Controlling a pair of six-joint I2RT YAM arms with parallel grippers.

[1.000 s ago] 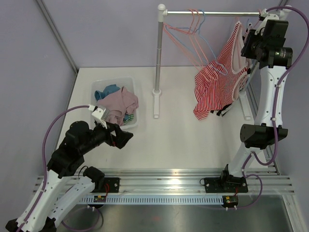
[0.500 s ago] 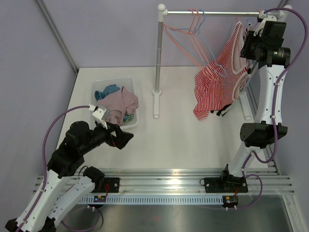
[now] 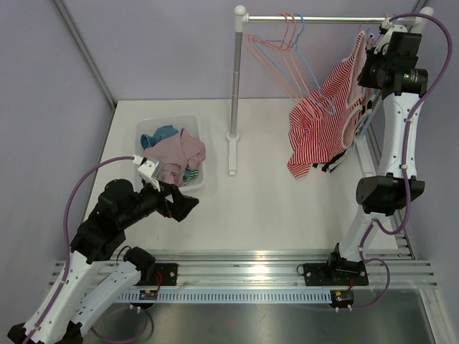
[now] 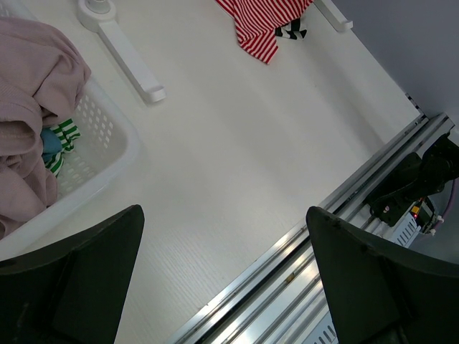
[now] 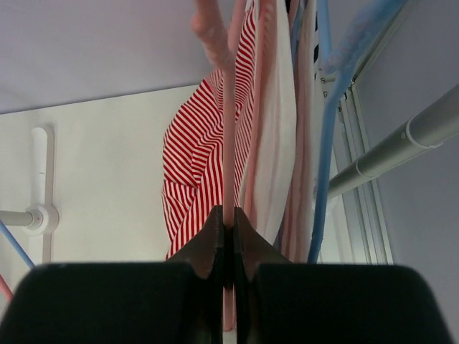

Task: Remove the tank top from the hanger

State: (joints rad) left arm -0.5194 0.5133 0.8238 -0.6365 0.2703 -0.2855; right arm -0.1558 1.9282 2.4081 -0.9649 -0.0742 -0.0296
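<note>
The red-and-white striped tank top (image 3: pixel 323 122) hangs from a pink hanger (image 5: pixel 208 29) at the right end of the rail (image 3: pixel 323 19). Its lower part is bunched down toward the table, and its hem also shows in the left wrist view (image 4: pixel 258 29). My right gripper (image 3: pixel 367 59) is high up by the hanger's top. In the right wrist view this gripper (image 5: pixel 228 215) is shut on the thin pink hanger. My left gripper (image 3: pixel 188 208) hovers open and empty over the table's near left (image 4: pixel 224 215).
Several bare pink and blue hangers (image 3: pixel 287 57) hang mid-rail. The rail's post and foot (image 3: pixel 232 154) stand at the table's centre back. A white basket (image 3: pixel 197 125) with pink, blue and green clothes sits left, beside my left arm. A blue hanger (image 5: pixel 326 143) hangs right of the gripped pink one.
My right gripper has closed onto the pink hanger and shifted slightly down. The tank top's upper part is pulled a little tighter. The left arm has not moved.
</note>
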